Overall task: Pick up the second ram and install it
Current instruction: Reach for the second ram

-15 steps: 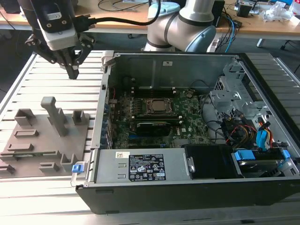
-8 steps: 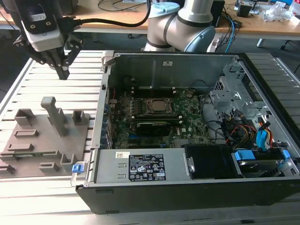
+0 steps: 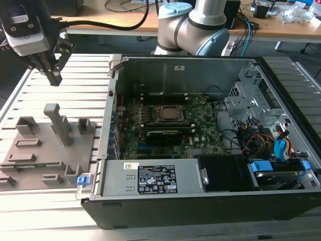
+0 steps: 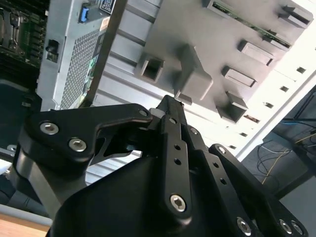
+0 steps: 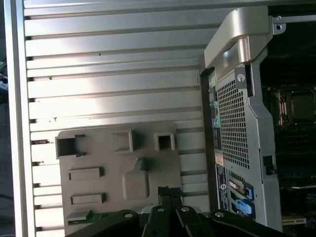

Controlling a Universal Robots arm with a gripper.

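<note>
My gripper (image 3: 54, 79) hangs above the slatted table at the exterior view's left, beyond the grey holder plate (image 3: 50, 153). Its fingers (image 4: 171, 106) meet at the tips with nothing between them, so it is shut and empty, high above the plate in both wrist views. The second ram, a thin green board stick (image 4: 243, 19), lies in a slot at one edge of the holder plate. A short green stretch of it (image 5: 92, 216) shows in the first wrist view beside the gripper (image 5: 169, 190).
The open computer case (image 3: 108, 125) lies to the exterior view's right of the plate, with the CPU socket (image 3: 172, 114) and a black expansion card (image 3: 163, 134) on the motherboard. Upright grey blocks (image 3: 59, 123) rise from the plate. The arm's base (image 3: 193, 25) stands behind the case.
</note>
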